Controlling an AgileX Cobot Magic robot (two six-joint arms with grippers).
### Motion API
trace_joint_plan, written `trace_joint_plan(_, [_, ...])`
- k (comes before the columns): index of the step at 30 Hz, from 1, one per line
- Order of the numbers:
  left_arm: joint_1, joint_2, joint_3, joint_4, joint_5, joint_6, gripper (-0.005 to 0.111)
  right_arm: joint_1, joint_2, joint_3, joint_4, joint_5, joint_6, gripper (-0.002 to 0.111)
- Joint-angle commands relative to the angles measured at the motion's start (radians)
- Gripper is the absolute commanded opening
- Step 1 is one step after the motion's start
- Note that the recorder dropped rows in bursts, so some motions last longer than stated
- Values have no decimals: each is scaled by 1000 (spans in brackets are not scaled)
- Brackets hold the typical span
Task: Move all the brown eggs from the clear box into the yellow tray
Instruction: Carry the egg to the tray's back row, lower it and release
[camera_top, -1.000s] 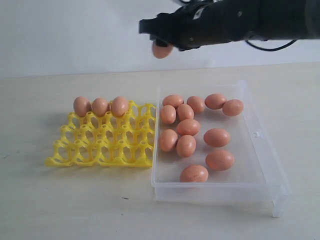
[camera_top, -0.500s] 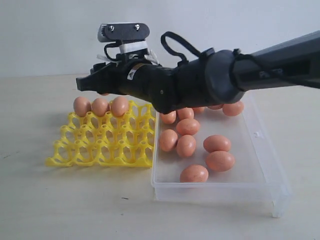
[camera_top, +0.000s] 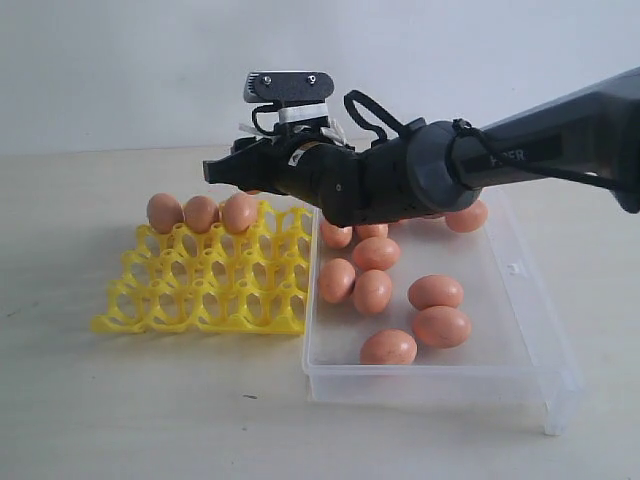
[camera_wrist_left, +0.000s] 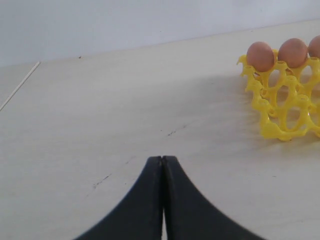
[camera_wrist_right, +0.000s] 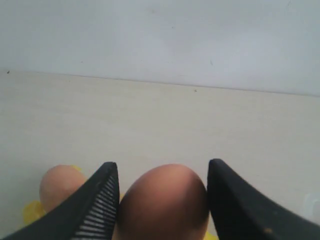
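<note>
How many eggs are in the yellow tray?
3 smooth orange-brown oval eggs, side by side along the far row of the bright yellow plastic lattice tray; the arm may hide another.

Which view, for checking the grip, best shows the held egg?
The right wrist view: the egg sits between the right gripper's fingers. The exterior view mostly hides it behind the arm; the left wrist view misses it.

The jaws clamp a brown egg (camera_wrist_right: 163, 202), another egg (camera_wrist_right: 59, 187) just beside.
</note>
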Motion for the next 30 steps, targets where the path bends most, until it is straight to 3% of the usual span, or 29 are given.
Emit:
trace_joint_plan(1, [-6, 1, -4, -2, -9, -5, 0, -24, -4, -6, -1, 15, -41, 0])
trace_joint_plan(30, [-6, 1, -4, -2, -9, -5, 0, -45, 69, -6, 0, 39, -47, 0])
